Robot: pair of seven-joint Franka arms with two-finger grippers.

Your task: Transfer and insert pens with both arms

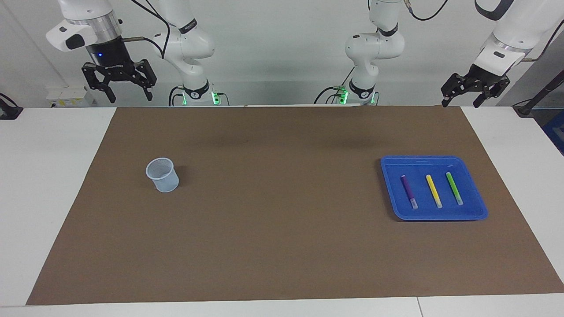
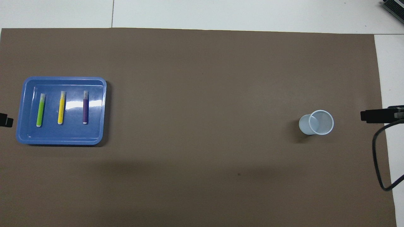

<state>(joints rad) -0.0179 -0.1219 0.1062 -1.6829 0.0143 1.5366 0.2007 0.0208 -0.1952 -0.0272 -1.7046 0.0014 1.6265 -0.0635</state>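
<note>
Three pens lie side by side in a blue tray (image 1: 423,159) at the left arm's end of the table: purple (image 1: 408,190), yellow (image 1: 433,190) and green (image 1: 454,187), pale cap ends pointing away from the robots. The overhead view shows the tray (image 2: 63,79) with the green (image 2: 40,110), yellow (image 2: 61,107) and purple (image 2: 85,107) pens. My left gripper (image 1: 460,104) hangs open and empty in the air over the left arm's end of the table, apart from the tray. My right gripper (image 1: 131,97) hangs open and empty, high over the table's right arm's end.
A pale mesh cup (image 1: 162,175) stands upright on the brown mat (image 1: 282,207) at the right arm's end; it also shows in the overhead view (image 2: 317,123). A black cable (image 2: 377,157) loops over the mat's edge beside the cup.
</note>
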